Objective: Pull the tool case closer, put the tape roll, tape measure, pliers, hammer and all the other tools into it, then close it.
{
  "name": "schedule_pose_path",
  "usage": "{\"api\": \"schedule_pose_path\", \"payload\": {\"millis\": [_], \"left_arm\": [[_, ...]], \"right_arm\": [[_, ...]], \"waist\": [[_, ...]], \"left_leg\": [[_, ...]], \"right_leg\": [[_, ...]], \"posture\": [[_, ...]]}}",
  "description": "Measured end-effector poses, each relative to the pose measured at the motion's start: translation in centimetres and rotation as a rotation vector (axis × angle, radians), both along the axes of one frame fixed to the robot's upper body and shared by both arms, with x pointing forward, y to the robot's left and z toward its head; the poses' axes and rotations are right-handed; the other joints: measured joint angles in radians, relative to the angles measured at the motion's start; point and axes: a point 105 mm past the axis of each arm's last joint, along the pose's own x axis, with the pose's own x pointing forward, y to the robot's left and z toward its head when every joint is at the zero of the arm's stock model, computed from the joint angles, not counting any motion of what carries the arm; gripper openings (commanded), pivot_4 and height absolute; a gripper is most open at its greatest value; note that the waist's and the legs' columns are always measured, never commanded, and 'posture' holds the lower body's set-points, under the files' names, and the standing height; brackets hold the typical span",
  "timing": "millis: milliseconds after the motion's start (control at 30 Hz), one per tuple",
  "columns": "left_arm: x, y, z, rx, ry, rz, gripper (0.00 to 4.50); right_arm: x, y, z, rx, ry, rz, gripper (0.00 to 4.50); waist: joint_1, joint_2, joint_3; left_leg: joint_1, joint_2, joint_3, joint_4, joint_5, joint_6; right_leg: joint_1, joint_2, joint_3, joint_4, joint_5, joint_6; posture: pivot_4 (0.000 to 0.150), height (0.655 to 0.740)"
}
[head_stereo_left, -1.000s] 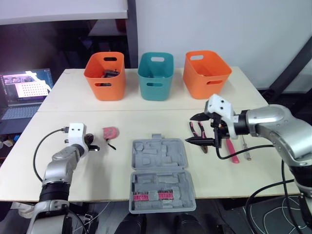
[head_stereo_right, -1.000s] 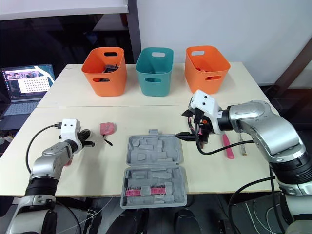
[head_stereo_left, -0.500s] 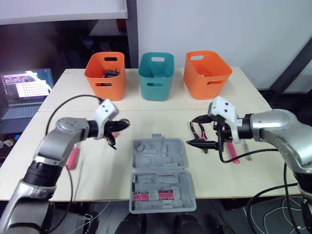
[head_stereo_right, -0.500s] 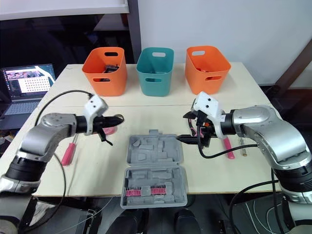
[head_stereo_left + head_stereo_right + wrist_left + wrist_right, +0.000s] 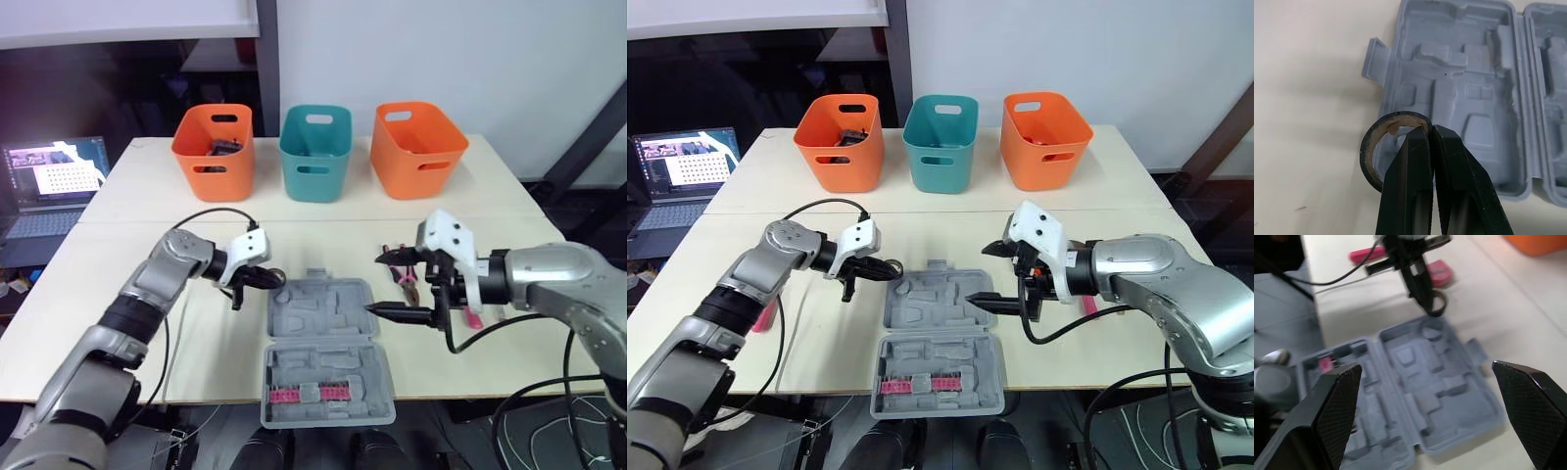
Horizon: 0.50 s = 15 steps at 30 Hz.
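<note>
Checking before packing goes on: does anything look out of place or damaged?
Nothing stands out. The tool case lies open and flat; the left claw pinches the tape roll near its left edge; the right claw is open.

From the head, my stereo pair looked forward and down over the whole table (image 5: 441,196). Both wrist cameras sat far closer, facing along their fingers (image 5: 1410,186); every view shared the open tool case (image 5: 318,323).

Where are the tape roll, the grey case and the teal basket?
tape roll (image 5: 1365,159), left wrist view, outer rim.
grey case (image 5: 318,311), left eye view, far half.
teal basket (image 5: 315,186), left eye view, front wall.
</note>
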Motion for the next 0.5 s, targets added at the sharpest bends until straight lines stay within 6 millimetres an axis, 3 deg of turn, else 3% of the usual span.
{"api": "schedule_pose_path", "payload": {"millis": [67, 200, 500], "left_arm": [[0.23, -0.1, -0.13, 0.009, -0.007, 0.0, 1.06], [0.16, -0.63, -0.39, 0.01, -0.01, -0.016, 3.16], [0.2, -0.72, -0.63, 0.019, -0.014, -0.015, 3.16]], "right_arm": [[0.09, -0.08, 0.08, 0.005, -0.004, -0.013, 4.5], [0.29, -0.47, 0.32, 0.017, -0.011, -0.049, 4.5], [0.36, -0.57, 0.28, 0.02, -0.007, -0.058, 4.5]], "waist": [[0.0, 0.0, 0.0], [-0.002, 0.0, 0.0], [-0.001, 0.0, 0.0]], "left_leg": [[0.0, 0.0, 0.0, 0.0, 0.0, 0.0], [0.0, 0.0, 0.0, 0.0, 0.0, 0.0], [0.0, 0.0, 0.0, 0.001, 0.0, 0.0]], "right_leg": [[0.0, 0.0, 0.0, 0.0, 0.0, 0.0], [0.0, 0.0, 0.0, 0.001, 0.0, 0.0], [0.0, 0.0, 0.0, 0.002, 0.0, 0.0]], "posture": [[0.15, 0.7329], [0.15, 0.7329], [0.15, 0.7329]]}}
